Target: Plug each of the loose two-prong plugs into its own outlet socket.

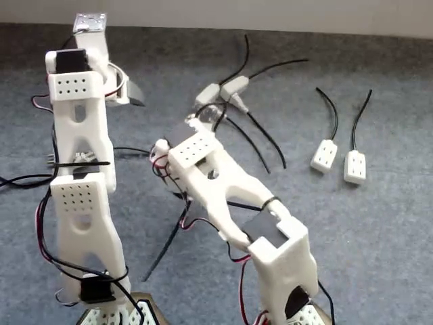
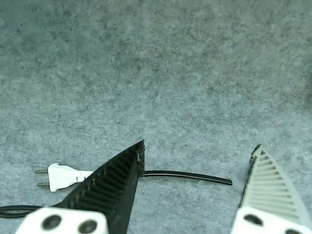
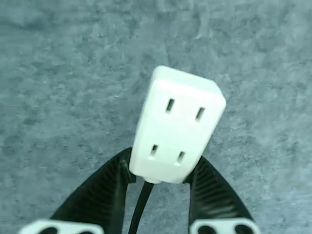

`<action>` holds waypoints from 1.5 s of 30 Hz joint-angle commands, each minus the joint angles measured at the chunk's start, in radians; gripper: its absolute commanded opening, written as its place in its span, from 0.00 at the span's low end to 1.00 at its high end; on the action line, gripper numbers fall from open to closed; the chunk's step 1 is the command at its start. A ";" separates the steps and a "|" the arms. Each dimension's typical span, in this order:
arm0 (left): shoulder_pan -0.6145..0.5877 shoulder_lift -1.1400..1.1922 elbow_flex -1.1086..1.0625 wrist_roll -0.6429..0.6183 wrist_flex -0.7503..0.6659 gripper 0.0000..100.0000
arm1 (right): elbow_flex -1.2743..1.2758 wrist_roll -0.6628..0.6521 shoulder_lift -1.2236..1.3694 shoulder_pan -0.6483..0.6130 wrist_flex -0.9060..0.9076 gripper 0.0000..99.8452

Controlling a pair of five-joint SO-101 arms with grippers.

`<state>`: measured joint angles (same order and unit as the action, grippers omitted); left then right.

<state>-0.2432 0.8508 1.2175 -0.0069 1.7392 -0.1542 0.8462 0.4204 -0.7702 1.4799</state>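
Observation:
My right gripper [image 3: 163, 163] is shut on a white outlet socket [image 3: 175, 126], gripping the end where its black cord leaves. The slotted face is in full view above the grey carpet. In the high view that gripper [image 1: 205, 116] is at the middle of the table, with the held socket [image 1: 208, 93] hidden under it. My left gripper [image 2: 199, 148] stands open over the carpet. A white two-prong plug [image 2: 61, 176] lies flat beside its black finger [image 2: 117, 180], and the plug's black cord [image 2: 187, 175] runs between the fingers. In the high view the left gripper [image 1: 127, 91] is at the far left.
Two more white sockets [image 1: 324, 155] [image 1: 354, 167] lie side by side on the right, cords trailing to the back. Another two white sockets [image 1: 235, 86] with black cords lie together well behind the held socket. The cords of the held socket and the plug lie on the carpet [image 1: 379, 230] between the two arms.

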 commanded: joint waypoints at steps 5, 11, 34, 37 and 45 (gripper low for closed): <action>-0.012 -0.031 0.010 -0.002 -0.009 0.33 | -0.065 0.003 0.065 -0.044 -0.012 0.13; -0.001 -0.035 0.010 0.201 -0.008 0.33 | -0.131 0.003 0.064 -0.041 -0.005 0.35; -0.173 -0.108 0.113 1.350 0.023 0.33 | -0.785 -0.405 -0.147 0.134 0.285 0.35; -0.191 -0.108 0.074 1.422 0.028 0.33 | -0.783 -0.407 -0.197 0.220 0.285 0.35; -0.251 -0.300 -0.275 1.582 0.028 0.33 | -0.782 -0.408 -0.246 0.463 0.286 0.35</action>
<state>-0.4595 0.7066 1.0794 1.3848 1.7591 -0.8938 0.4565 0.2394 -0.4127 1.7238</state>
